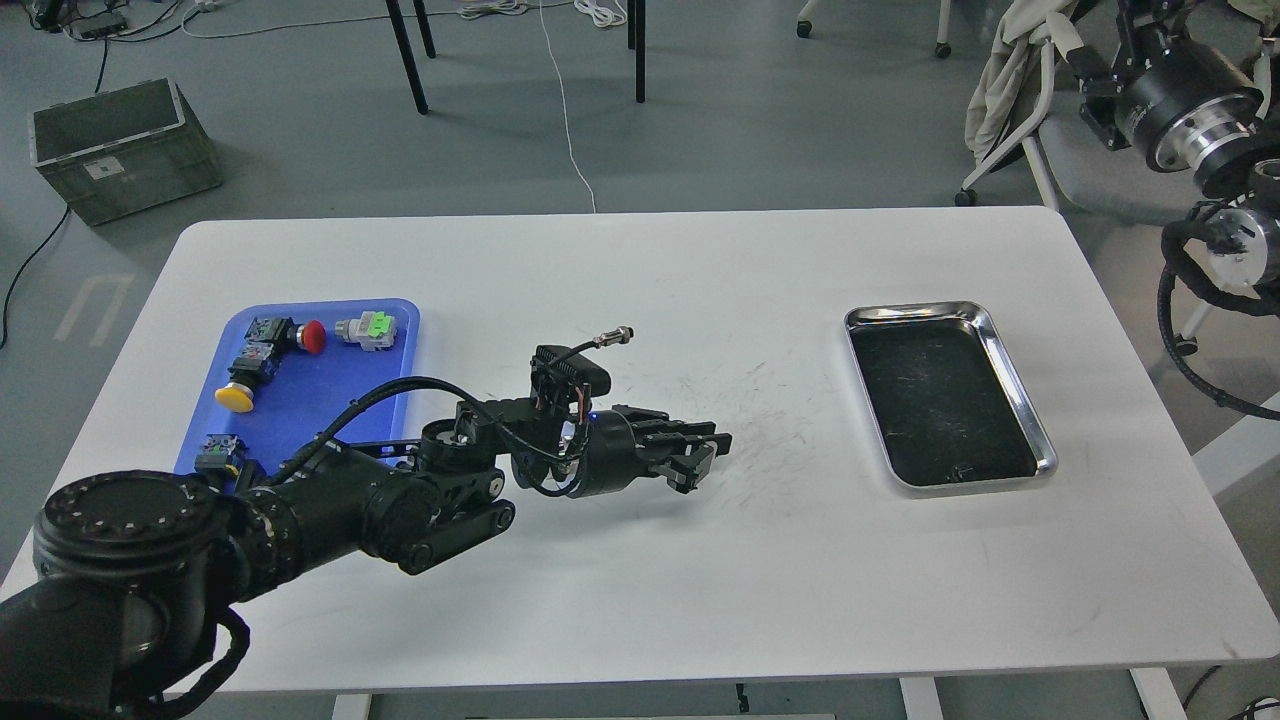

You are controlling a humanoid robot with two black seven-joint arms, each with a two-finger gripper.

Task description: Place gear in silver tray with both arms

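The silver tray (1003,345) lies on the right part of the white table (640,600), its dark bottom holding only small specks. My left arm reaches in from the lower left, and its gripper (703,455) hovers over the table's middle, pointing right toward the tray, well short of it. Its dark fingers lie close together, and I cannot tell whether anything sits between them. No gear shows clearly. Only the wrist and part of the black gripper of my right arm (1195,115) show, past the table's far right corner. Its gripper is partly out of view.
A blue plastic tray (300,390) at the left holds a red button, a green switch, a yellow button and another small part. Scuff marks cover the table's middle. A green crate (120,150), chair legs and cables are on the floor behind.
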